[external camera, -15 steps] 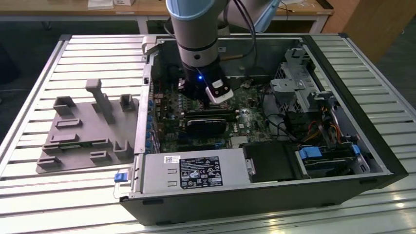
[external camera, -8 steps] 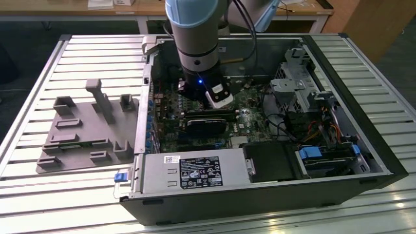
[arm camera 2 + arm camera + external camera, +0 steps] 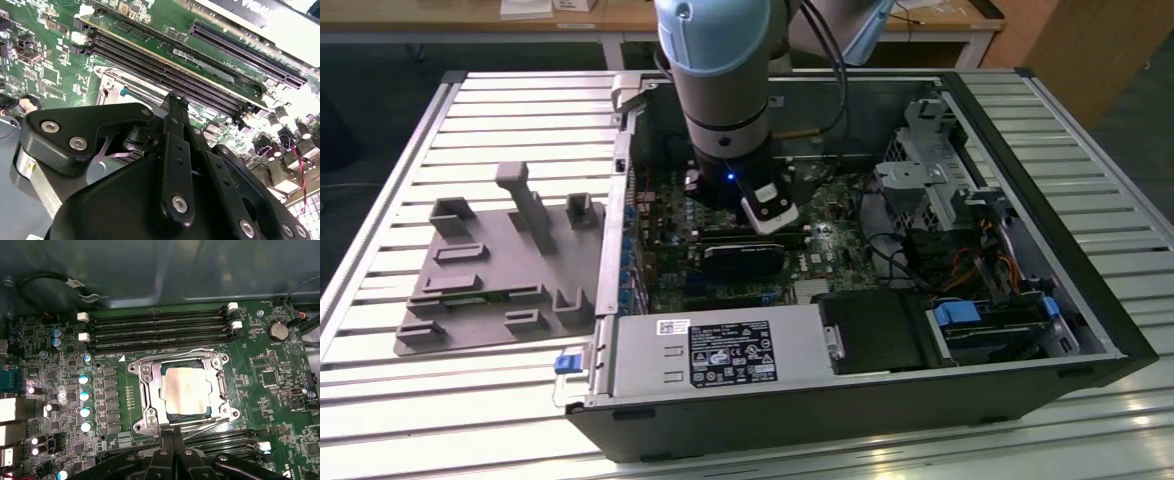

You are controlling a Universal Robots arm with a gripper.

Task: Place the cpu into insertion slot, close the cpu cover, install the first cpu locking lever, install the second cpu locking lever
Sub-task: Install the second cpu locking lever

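One cpu (image 3: 186, 392) seated, cpu cover (image 3: 150, 400) closed, end effector (image 3: 173, 446) at edge.

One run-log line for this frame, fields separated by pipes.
hand: at socket edge, holds nothing visible | cpu: seated in insertion slot | cpu cover: closed over cpu | site: motherboard inside open computer case

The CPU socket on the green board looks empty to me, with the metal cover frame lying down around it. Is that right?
Not quite. The socket is not empty: in the first wrist view the silver-topped cpu sits in it, showing through the cut-out. The metal cover frame does lie down around it.
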